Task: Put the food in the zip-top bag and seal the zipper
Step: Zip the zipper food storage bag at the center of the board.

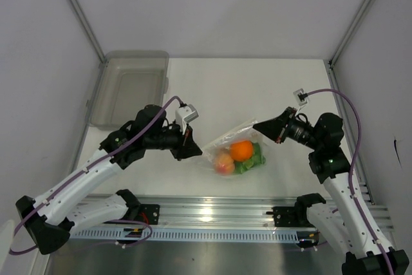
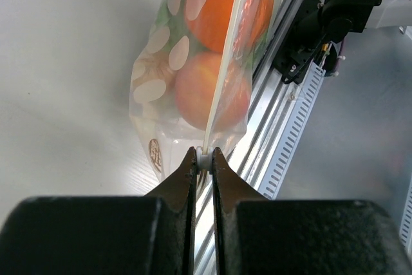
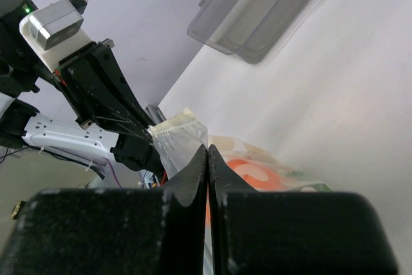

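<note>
The zip-top bag [image 1: 226, 141] is stretched between the two grippers over the front half of the table [image 1: 244, 88]. The left gripper [image 1: 198, 150] is clamped tight on one end of the zipper strip [image 2: 225, 75], with only a slight gap between its fingers. The right gripper [image 1: 257, 123] is pinched shut on the opposite end of the bag. An orange fruit [image 1: 242, 151], a paler fruit [image 1: 224, 163] and the lettuce [image 1: 255, 158] are seen inside the plastic. A grey bin [image 1: 129, 88] is set at the far left corner, well apart. An aluminium rail [image 1: 206, 210] runs along the near edge, close to the bag. The matte white surface is enclosed by pale walls [image 1: 38, 62].
</note>
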Available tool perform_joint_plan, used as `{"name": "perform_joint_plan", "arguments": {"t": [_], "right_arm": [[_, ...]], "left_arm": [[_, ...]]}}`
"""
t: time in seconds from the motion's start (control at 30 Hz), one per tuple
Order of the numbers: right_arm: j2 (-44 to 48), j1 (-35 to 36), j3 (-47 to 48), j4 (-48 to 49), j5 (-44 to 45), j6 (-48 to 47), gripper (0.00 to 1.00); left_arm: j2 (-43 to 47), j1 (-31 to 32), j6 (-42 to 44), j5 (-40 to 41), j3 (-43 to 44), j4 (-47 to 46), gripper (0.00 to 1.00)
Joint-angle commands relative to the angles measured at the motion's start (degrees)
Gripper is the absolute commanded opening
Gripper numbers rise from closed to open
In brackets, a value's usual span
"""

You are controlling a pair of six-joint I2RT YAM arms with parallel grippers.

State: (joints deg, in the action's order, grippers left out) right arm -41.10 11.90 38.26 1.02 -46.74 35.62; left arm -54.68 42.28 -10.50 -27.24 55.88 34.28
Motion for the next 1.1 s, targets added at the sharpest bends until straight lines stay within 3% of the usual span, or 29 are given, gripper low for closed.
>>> {"name": "perform_joint_plan", "arguments": {"t": [0.0, 0.3, 0.4, 0.57, 0.6, 0.63, 0.73, 0.87, 0.93, 1.07], "right_arm": [[1.2, -2.49, 0.32, 2.59, 0.42, 0.51, 0.0], [0.76, -4.34, -0.9, 3.99, -2.73, 1.03, 0.0], [-2.74, -3.56, -1.35, 7.07, -9.22, 1.57, 0.0], [-6.09, 1.54, 2.78, -4.68, -7.66, -8.18, 0.01], [-6.7, 2.16, 4.09, -5.93, -7.49, -10.28, 0.05], [-7.15, 3.47, 5.06, -7.33, -5.83, -11.43, 0.21], [-8.12, 6.8, 9.27, -14.8, -1.35, -16.96, 0.48], [-9.52, 10.51, 15.6, -21.13, 6.13, -22.25, 0.69], [-11.53, 11.73, 18.24, -21.84, 5.44, -24.7, 0.75], [-16.89, 17.34, 25.96, -23.6, 1.05, -29.18, 0.76]], "left_arm": [[1.76, -0.8, -0.31, 0.79, -1.65, 3.25, 0.01], [2.73, -0.97, -2.94, 3.52, -1.83, 5.0, 0.01], [2.73, -1.06, -3.21, 2.02, -2.0, 3.69, 0.01], [2.12, -1.06, -3.38, -0.09, 0.01, 3.51, 0.01], [2.12, -1.06, -3.3, -0.35, 0.2, 3.6, 0.01], [2.2, -1.06, -3.21, -0.53, 1.42, 3.51, 0.01], [1.94, -0.97, -2.42, -1.67, 2.57, 3.86, 0.01], [1.15, -1.06, -1.45, -3.42, 4.85, 4.56, 0.01], [0.97, -1.06, -1.19, -4.22, 5.21, 4.74, 0.01], [0.54, -1.06, -0.84, -5.62, 6.17, 5.35, 0.0]]}}
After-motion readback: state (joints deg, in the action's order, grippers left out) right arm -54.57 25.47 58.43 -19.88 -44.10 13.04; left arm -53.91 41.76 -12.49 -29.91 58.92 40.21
